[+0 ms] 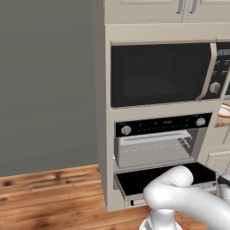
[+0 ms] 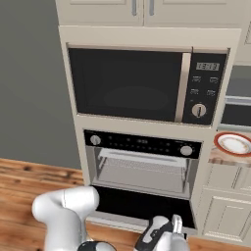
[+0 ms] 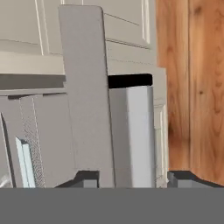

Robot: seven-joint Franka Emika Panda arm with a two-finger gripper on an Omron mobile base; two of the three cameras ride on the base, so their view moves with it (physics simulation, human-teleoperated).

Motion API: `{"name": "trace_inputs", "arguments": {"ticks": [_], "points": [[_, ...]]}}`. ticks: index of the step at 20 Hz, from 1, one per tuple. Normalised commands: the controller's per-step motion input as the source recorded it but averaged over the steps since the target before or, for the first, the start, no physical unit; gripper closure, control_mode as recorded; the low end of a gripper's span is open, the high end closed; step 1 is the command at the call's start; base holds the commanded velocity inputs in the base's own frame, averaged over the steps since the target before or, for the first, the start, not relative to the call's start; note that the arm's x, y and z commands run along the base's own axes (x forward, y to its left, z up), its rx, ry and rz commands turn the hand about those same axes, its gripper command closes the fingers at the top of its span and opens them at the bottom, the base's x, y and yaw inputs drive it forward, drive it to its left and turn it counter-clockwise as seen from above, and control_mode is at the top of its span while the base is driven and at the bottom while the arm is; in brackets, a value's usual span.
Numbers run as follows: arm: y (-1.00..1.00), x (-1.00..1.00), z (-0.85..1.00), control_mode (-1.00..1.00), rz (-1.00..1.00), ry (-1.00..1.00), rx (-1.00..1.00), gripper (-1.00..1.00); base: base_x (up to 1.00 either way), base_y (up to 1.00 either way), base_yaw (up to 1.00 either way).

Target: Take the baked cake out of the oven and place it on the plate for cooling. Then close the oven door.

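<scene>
While the oven [image 2: 142,164] stands open under the black microwave [image 2: 147,86], its drop-down oven door [image 2: 142,205] lies flat w/ dark glass up, grey rack inside; no cake can be made out. Plate [image 2: 234,143], red-orange rim, sits on the counter at right, well apart. Gripper [image 3: 133,178] is low by the door's front right edge, fingers [image 3: 87,178] apart, straddling its silver bar handle [image 3: 140,135] w/o clamping.

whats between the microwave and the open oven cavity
In the right base view, the oven's black control strip with two silver knobs lies between the microwave and the oven cavity, under a cream cabinet band.
</scene>
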Motion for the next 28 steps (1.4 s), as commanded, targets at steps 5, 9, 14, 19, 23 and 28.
{"name": "trace_inputs", "arguments": {"ticks": [5,9,14,19,23,28], "points": [[-0.32,-0.52,0.75,-1.00,-0.05,0.22,0.00,-1.00,0.00,0.00,0.00],[0.00,-0.22,0.76,-1.00,-0.01,0.06,0.00,-1.00,0.00,0.00,0.00],[0.28,0.06,0.40,-1.00,0.00,-0.01,0.00,-1.00,0.00,0.00,0.00],[0.21,0.20,0.16,-1.00,0.03,-0.08,0.03,-1.00,0.00,0.00,0.00],[0.05,0.24,0.17,-1.00,0.05,-0.10,0.11,-1.00,0.00,0.00,0.00],[0.07,0.56,0.29,-1.00,0.06,-0.04,0.16,-1.00,0.00,0.00,0.00]]}}
